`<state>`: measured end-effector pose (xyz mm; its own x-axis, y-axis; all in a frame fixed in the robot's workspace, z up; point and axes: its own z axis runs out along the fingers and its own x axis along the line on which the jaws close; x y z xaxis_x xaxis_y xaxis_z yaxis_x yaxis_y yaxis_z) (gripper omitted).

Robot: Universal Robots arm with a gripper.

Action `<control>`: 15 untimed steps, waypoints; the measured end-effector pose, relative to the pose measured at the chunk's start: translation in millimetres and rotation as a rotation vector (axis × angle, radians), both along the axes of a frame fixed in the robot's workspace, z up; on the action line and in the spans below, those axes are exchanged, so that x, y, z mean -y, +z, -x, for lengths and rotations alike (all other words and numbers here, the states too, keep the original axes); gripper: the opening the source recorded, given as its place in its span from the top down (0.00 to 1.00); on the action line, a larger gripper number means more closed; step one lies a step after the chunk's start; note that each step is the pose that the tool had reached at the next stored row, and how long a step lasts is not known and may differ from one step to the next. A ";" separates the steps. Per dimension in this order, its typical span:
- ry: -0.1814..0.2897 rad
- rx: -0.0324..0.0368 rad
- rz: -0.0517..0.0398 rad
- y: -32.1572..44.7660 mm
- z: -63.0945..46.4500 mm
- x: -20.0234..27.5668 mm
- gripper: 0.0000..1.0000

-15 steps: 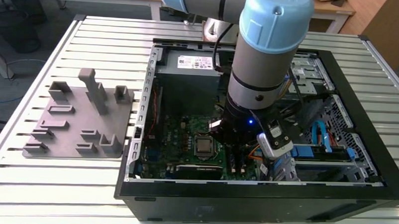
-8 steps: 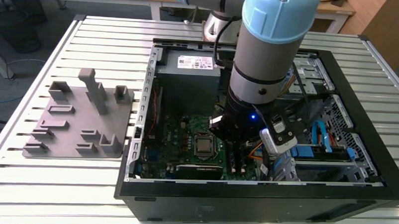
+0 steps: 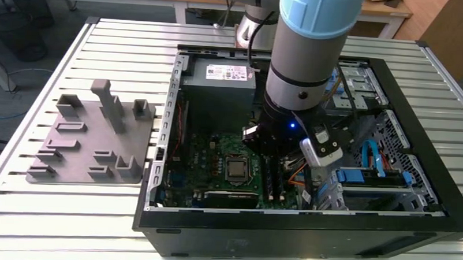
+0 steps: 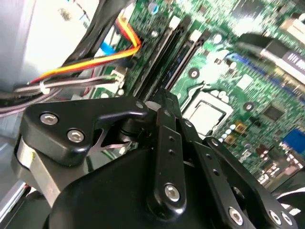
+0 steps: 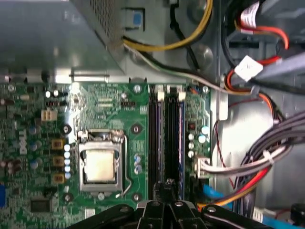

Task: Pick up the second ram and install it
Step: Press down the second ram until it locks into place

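My gripper [image 3: 271, 150] hangs inside the open computer case, low over the memory slots [image 5: 156, 143] of the green motherboard. In both wrist views the black fingers look shut together, with the gripper [image 5: 169, 183] [image 4: 162, 98] above one end of the slots. A thin stick with a bluish edge [image 5: 180, 138] [image 4: 183, 55] stands edge-on in the slot farthest from the processor socket. I cannot tell whether this is the second ram, or whether the fingers touch it. The grey fixture block [image 3: 92, 137] at the exterior view's left holds no stick.
The processor socket [image 5: 101, 164] lies beside the slots. Bundles of grey, red and orange cables [image 5: 248, 162] run close on the slots' other side. A power supply [image 3: 217, 89] and a drive cage [image 3: 368, 175] crowd the case. The case walls [image 3: 161, 162] rise around the board.
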<state>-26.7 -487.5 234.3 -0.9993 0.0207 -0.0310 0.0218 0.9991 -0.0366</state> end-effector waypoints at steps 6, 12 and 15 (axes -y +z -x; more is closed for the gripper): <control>0.000 0.0000 -0.0011 1.7 0.0 -15.0 0.89; 0.000 0.0029 -0.0021 13.4 0.1 -15.3 0.89; 0.000 0.0029 -0.0020 13.7 0.1 -15.3 0.89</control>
